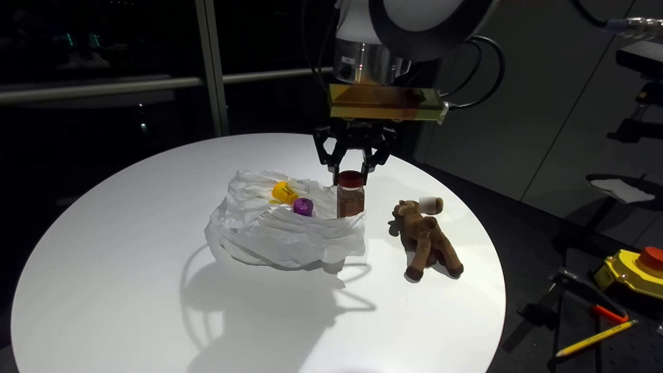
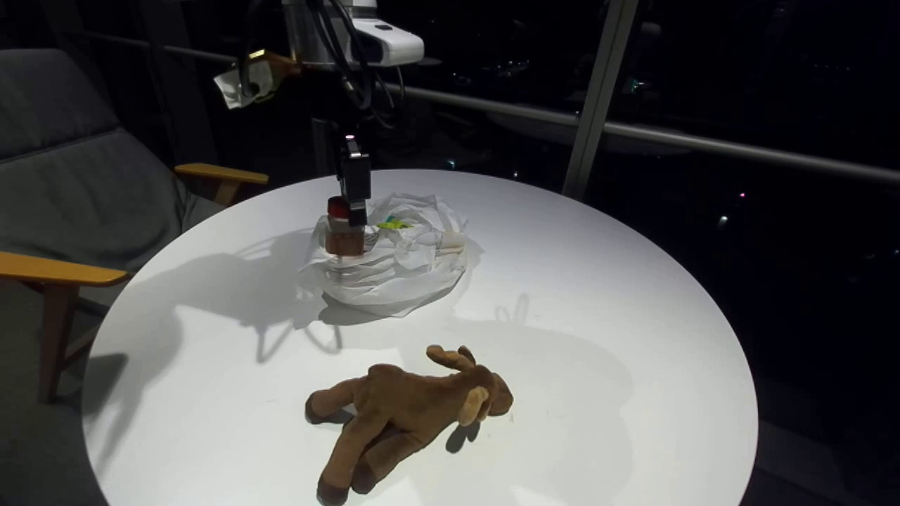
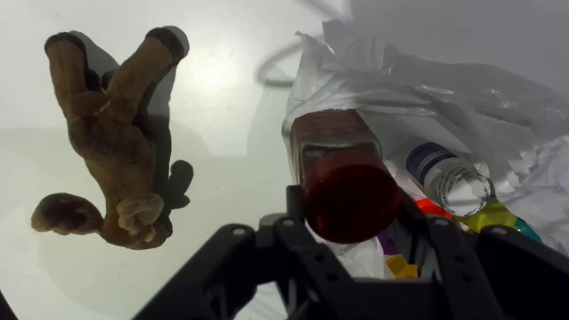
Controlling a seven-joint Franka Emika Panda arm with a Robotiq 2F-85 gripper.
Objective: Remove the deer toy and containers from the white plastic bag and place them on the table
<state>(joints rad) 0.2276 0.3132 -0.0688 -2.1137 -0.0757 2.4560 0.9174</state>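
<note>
In an exterior view, your fingers (image 1: 335, 176) grasp the red-lidded jar (image 1: 350, 199), upright at the rim of the white plastic bag (image 1: 295, 238); the deer toy (image 1: 417, 227) lies near the right edge of the worktop (image 1: 103, 248). A yellow container (image 1: 284, 192) and a purple container (image 1: 303, 206) show inside the bag. In an exterior view, the bag lies nearer the far edge than the deer toy. In the wrist view, a purple-banded bottle (image 3: 448, 178) lies inside.

Brown plush deer toy (image 1: 422, 230) lies sprawled on white rd. worktop (image 1: 103, 259), at 3 o'clock from crinkled white plastic bag (image 1: 295, 241) in an exterior view. Red-capped jar (image 1: 350, 201) is held upright at bag's 2 o'clock; inside, yellow container (image 1: 284, 191) sits approx. 10 o'clock of purple container (image 1: 303, 207), w/ purple-banded btl. (image 3: 444, 178) per wrist view.
</note>
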